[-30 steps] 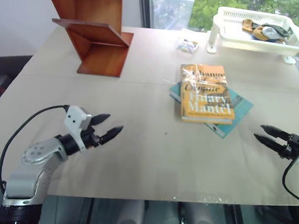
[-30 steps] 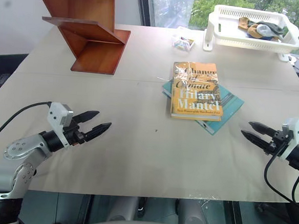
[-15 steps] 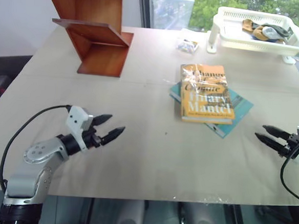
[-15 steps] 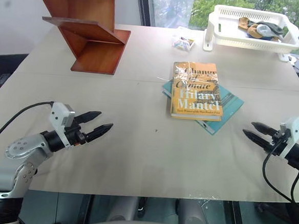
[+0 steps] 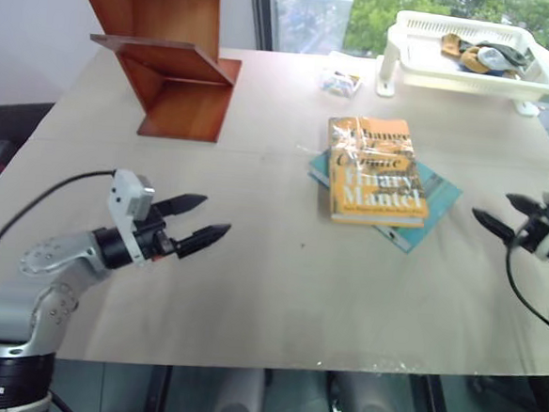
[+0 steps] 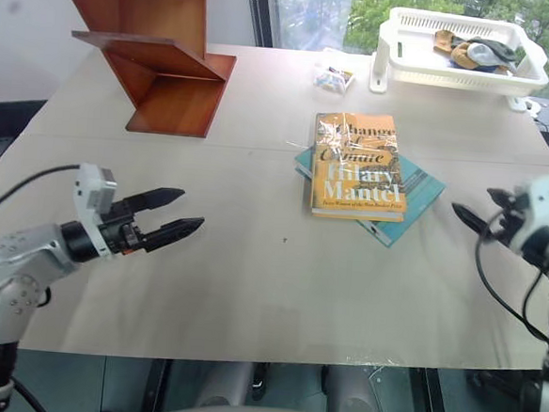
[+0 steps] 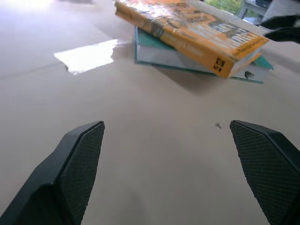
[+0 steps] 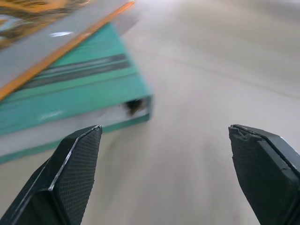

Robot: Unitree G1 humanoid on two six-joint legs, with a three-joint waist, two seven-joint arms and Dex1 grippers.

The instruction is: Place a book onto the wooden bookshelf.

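Pale beige, the table [image 5: 278, 291] carries everything here. At its far left corner stands the wooden bookshelf [image 5: 167, 52], reddish-brown with angled flat boards, its shelves bare. At the far right corner sits a white plastic basket [image 5: 464, 59] holding some crumpled cloth items. Near the middle of the table, well apart from the bookshelf, lies the book [image 5: 376, 169], a thick yellow-orange hardback with pale lettering, flat and cover up. It rests on a thinner teal book [image 5: 435, 203], which sticks out from under it on the right and near sides. A small clear packet [image 5: 343, 81] lies behind the books, to the left of the basket. The left gripper [image 5: 196, 217] hovers over the near left part of the table, pointing toward the books, its jaws released and spread with nothing between them. The right gripper [image 5: 502, 213] hangs just beside the teal book's right corner, jaws likewise parted wide and empty, touching neither book.
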